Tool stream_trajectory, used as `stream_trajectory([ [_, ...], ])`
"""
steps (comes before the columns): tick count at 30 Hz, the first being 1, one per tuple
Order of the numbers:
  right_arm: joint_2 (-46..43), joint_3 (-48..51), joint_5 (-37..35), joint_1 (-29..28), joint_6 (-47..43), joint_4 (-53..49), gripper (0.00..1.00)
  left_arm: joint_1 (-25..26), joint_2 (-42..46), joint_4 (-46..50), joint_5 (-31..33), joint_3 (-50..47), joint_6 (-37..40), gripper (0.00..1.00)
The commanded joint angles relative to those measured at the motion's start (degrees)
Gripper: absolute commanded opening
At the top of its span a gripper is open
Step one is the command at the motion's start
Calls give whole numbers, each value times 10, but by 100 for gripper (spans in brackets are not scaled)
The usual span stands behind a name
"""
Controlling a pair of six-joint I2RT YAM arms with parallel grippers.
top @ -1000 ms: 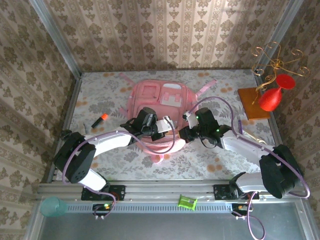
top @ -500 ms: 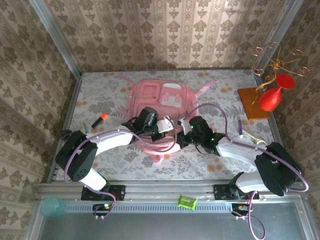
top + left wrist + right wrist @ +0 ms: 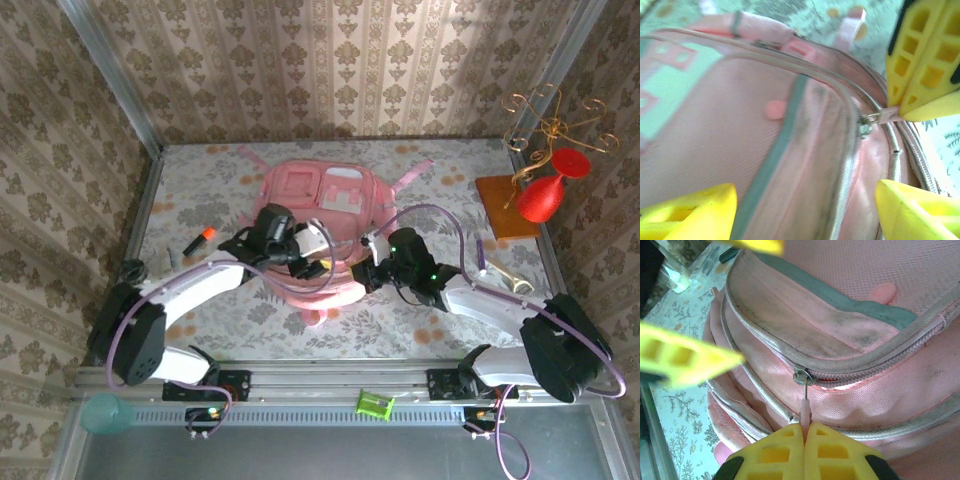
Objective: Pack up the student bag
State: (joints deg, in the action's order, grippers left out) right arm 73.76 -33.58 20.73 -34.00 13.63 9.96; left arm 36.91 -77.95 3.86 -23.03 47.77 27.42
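Found right gripper (image 3: 805, 429) pinched shut on small pink rubber zip pull tab (image 3: 805, 412), probably to draw the zip along. Found left gripper (image 3: 805, 205) spread open, holding nothing, poised over large soft pink fabric student bag (image 3: 330, 195) lying flat mid-way on floral-patterned table (image 3: 400, 325), likely to steady the fabric.

2 white-black arms (image 3: 200, 280), yellow jaws

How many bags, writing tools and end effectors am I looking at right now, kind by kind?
Bags: 1, the pink student bag.
Writing tools: 2, an orange marker and a purple pen.
End effectors: 2, the left end effector open, the right end effector shut on the zip pull.
Total: 5.
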Motion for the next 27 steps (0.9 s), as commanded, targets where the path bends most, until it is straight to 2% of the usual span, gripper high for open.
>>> stream_trajectory([
  [1,-2,-13,27,2,-18,-9,0,-48,37,-37,-68,-23,-100,74],
  [3,11,-12,18,-2,-13,9,0,-81,40,-66,-41,-31,-167,74],
  [5,27,-12,6,-9,-15,28,0,-103,27,-69,29,-25,-233,72],
  [8,53,-19,-12,-22,-21,45,2,-150,-12,-40,117,2,-318,71],
  [10,76,-27,-24,-29,-24,43,7,-163,-47,-1,138,31,-350,70],
  [12,88,-32,-37,-38,-31,46,11,-164,-73,25,150,52,-362,70],
  [16,101,-36,-60,-49,-37,49,15,-165,-87,14,137,44,-382,70],
  [22,112,-39,-85,-64,-50,42,16,-165,-107,13,116,40,-393,68],
  [27,117,-39,-137,-85,-59,37,18,-165,-106,4,103,31,-405,66],
])
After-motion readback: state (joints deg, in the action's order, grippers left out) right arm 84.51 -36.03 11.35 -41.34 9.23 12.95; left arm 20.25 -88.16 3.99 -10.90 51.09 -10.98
